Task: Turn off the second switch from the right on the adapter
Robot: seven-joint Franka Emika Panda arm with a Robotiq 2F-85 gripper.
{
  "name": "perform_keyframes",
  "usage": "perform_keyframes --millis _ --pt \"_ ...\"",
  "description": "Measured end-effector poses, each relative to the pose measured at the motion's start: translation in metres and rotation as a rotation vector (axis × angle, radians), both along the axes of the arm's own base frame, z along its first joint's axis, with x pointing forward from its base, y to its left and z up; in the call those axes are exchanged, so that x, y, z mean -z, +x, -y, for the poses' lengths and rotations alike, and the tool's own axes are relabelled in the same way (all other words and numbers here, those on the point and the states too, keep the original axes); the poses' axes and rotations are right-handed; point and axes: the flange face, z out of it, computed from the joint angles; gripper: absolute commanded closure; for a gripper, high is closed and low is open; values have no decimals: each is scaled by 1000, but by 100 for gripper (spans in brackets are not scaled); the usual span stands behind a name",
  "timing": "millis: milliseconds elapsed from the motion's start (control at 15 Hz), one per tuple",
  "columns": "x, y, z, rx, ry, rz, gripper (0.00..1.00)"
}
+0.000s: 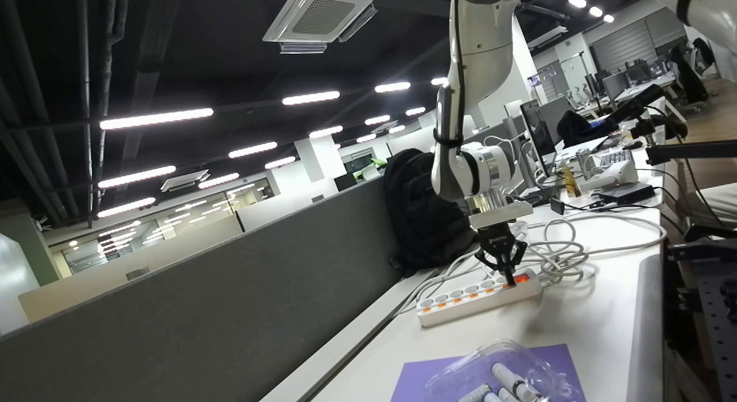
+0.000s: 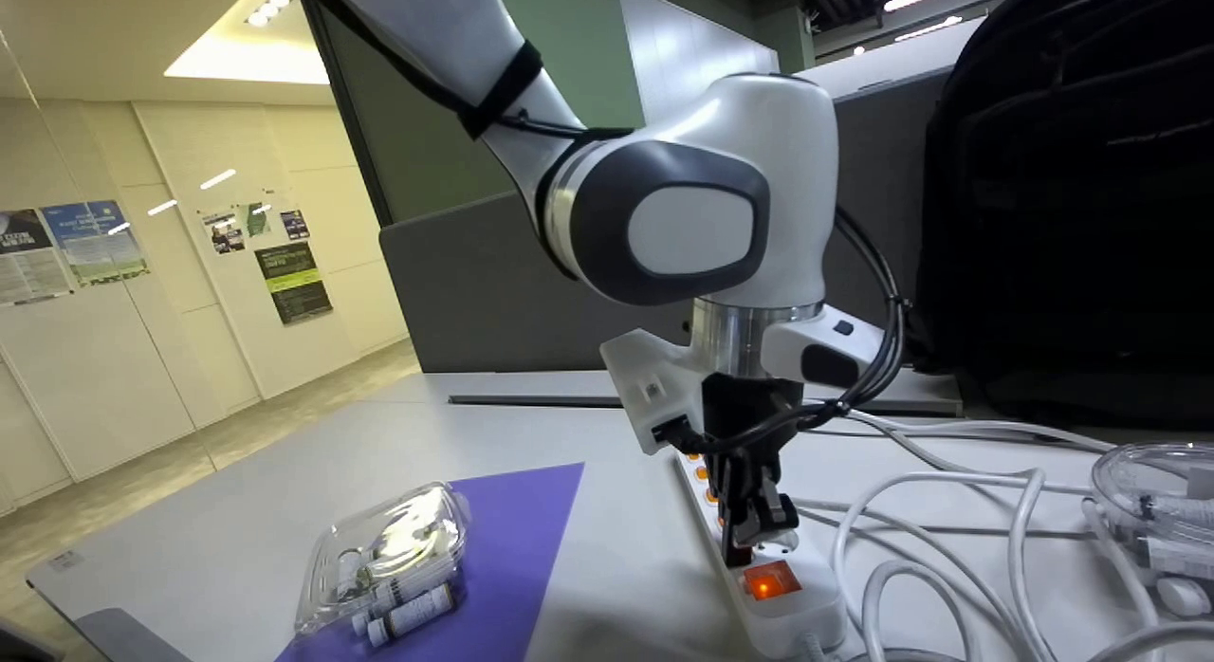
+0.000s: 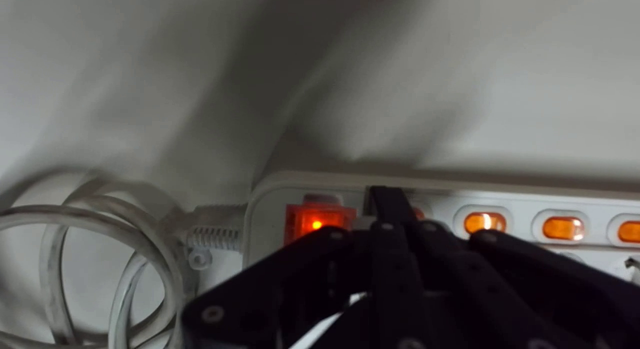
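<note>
The adapter, a long white power strip, lies on the table in both exterior views (image 1: 478, 307) (image 2: 806, 613) and in the wrist view (image 3: 267, 219). Its large red switch glows at the cord end in all views (image 1: 521, 278) (image 2: 771, 580) (image 3: 315, 220). Small orange switches (image 3: 485, 222) line up beyond it. My gripper (image 1: 510, 280) is shut and empty, pointing down. Its fingertips, also in an exterior view (image 2: 735, 554) and the wrist view (image 3: 392, 201), are at the small switch (image 3: 419, 213) beside the large red one. They hide most of that switch; contact cannot be told.
White cords (image 1: 561, 258) lie coiled by the adapter's cord end. A purple sheet (image 2: 531, 529) with a clear plastic box (image 2: 379, 558) of small tubes lies on the table. A grey partition (image 1: 230, 298) and a black backpack (image 1: 426, 217) stand behind.
</note>
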Motion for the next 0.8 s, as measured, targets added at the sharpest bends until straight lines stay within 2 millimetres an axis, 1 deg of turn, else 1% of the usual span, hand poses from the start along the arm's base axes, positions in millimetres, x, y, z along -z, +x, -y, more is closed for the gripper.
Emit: perform_keyframes --millis 200,400,600,733,800 --pt "1 5 4 2 22 -20 100" --pt "1 9 3 -4 28 -25 100" --pt "-3 16 -6 -23 8 -1 100" --pt "-15 24 -19 -46 -18 35 99" --pt "-24 27 -27 -58 -29 55 74"
